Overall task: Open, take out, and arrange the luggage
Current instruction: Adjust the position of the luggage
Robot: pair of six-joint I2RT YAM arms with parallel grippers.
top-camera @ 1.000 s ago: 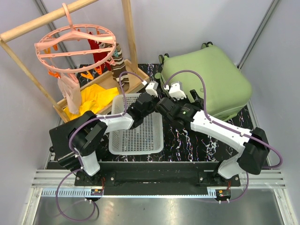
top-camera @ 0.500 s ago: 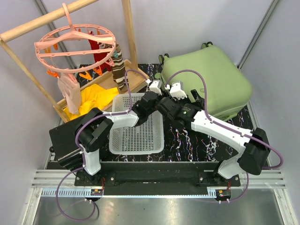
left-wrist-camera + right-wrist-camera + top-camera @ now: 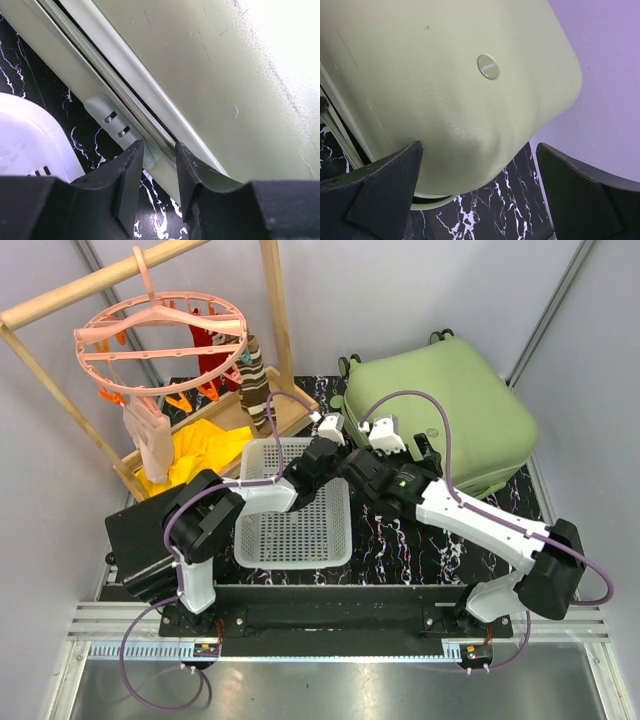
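Note:
The luggage (image 3: 440, 405) is a light-green hard-shell suitcase lying closed at the back right, wheels toward the back. My left gripper (image 3: 330, 428) is at its left edge. In the left wrist view the jaws (image 3: 158, 150) stand a narrow gap apart, tips over the zipper seam (image 3: 125, 97) beside a lock block with two slots (image 3: 116, 125); nothing is clearly held. My right gripper (image 3: 386, 436) is just right of it, wide open. In the right wrist view its jaws (image 3: 479, 150) frame a rounded corner of the shell (image 3: 445, 65).
A white perforated basket (image 3: 290, 520) sits in the middle under the left arm, its corner in the left wrist view (image 3: 30, 135). A wooden rack with a pink round hanger (image 3: 160, 335) and yellow cloth (image 3: 205, 450) stands at the left. A black case (image 3: 135, 540) lies front left.
My left gripper has moved slightly right at the suitcase's left edge. My right gripper has shifted slightly right and back along that edge.

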